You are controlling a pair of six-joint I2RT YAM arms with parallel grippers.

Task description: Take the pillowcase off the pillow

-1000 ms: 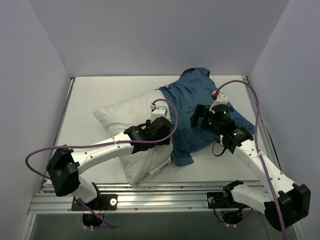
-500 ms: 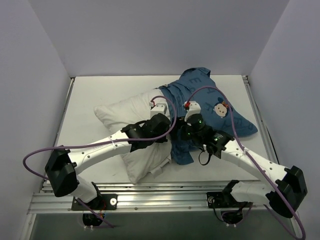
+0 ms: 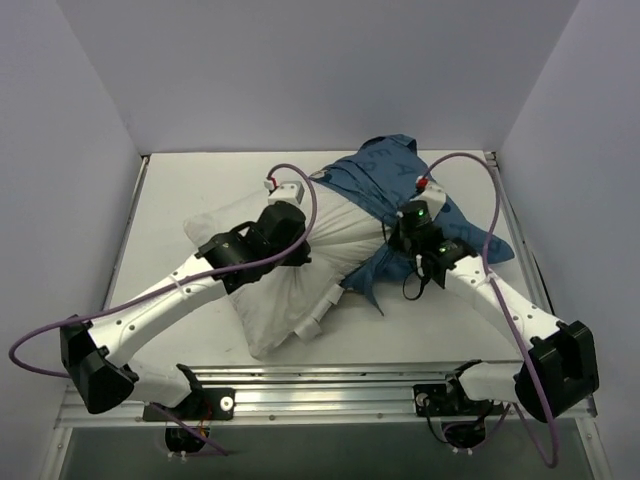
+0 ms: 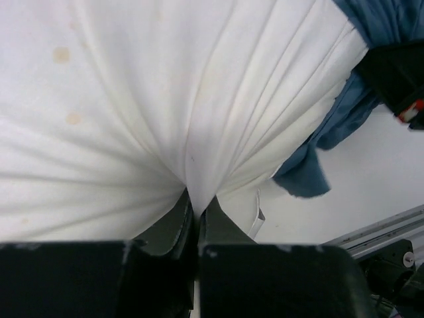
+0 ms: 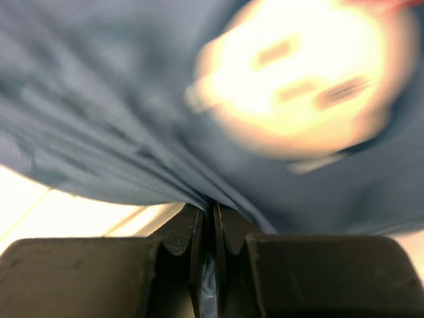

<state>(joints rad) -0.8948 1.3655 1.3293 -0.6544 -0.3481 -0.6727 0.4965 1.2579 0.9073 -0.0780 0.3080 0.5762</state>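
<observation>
The pillow [image 3: 345,240] is laid diagonally on the table [image 3: 190,185], its long axis running from near left to far right. Its far-right end is covered by the bunched pillowcase [image 3: 385,170]. The left gripper [image 4: 197,211] is closed tight on a pinch of pillow fabric, and the right gripper [image 5: 213,215] on a pillowcase fold.

**Cloth, plastic and metal**

The pillow [image 4: 132,99] is matt white cloth, finely creased, with faint yellowish spots. The pillowcase [image 5: 99,132] is soft, matt blue printed cloth. The left tool [image 4: 197,225] and right tool [image 5: 213,218] look like matt black plastic. The counter [image 3: 180,180] is smooth, matt white. The rail [image 3: 330,385] along its 6 o'clock edge is brushed metal.
</observation>
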